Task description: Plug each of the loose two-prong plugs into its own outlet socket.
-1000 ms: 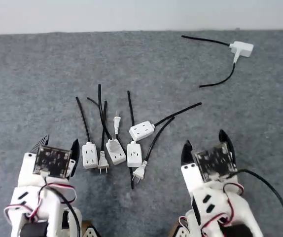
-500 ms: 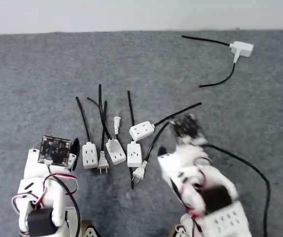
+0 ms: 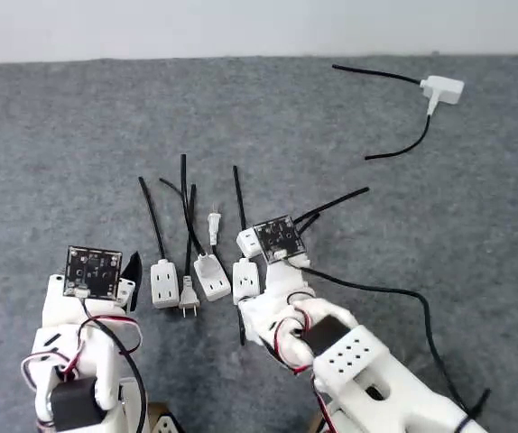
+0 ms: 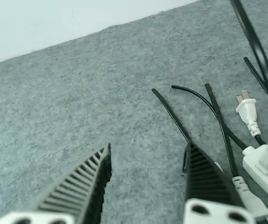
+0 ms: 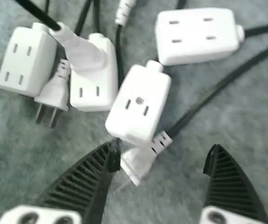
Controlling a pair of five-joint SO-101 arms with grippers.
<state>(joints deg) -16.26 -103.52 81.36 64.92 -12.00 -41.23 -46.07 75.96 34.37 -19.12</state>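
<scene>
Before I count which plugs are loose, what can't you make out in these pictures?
Right wrist view: prongs of the white plug, blurred and partly behind a finger of the right gripper.
Left wrist view: sockets of the outlet block, cut off by the picture's edge.
High view: the far white adapter, too small to tell whether a plug sits in it.

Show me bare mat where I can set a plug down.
Free: the mat left of the leftmost cable, and the stretch between the socket cluster and the far white connector. Crowded: that cluster, cords crossing throughout.
</scene>
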